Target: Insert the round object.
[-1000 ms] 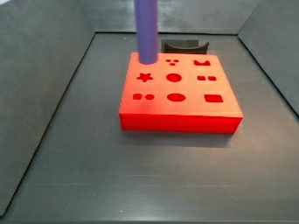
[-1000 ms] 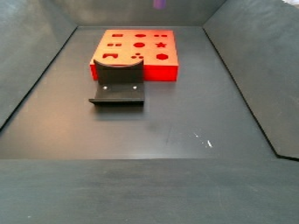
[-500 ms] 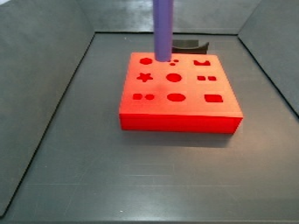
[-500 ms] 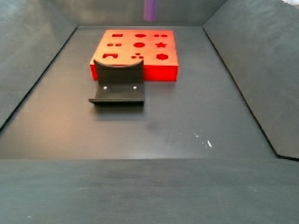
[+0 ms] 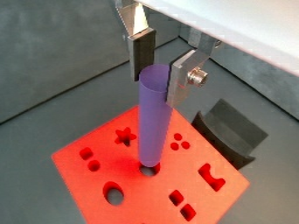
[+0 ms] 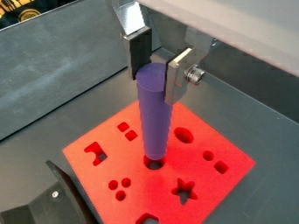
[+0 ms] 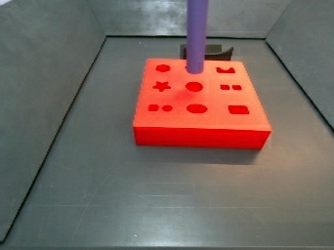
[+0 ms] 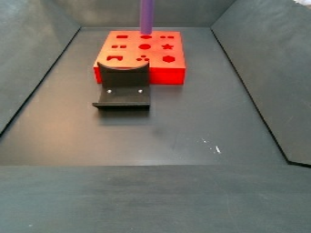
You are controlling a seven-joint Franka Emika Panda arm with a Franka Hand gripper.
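Gripping the long slim purple cylinder (image 5: 153, 118) by its upper end, the gripper (image 5: 159, 66) has its silver plate fingers (image 5: 140, 45) clamped on either side, dark pads against the peg. Peg hangs upright over the flat red block with shaped holes (image 5: 114, 171). In both wrist views its lower tip lines up with a round hole (image 6: 153, 163) near the block's middle; whether it is inside or just above, I cannot tell. In a side view the peg (image 7: 197, 37) stands over the block's far half (image 7: 198, 103). Dark grey holder (image 8: 122, 91) sits just beside the block (image 8: 142, 53), on the dark floor (image 8: 183, 136).
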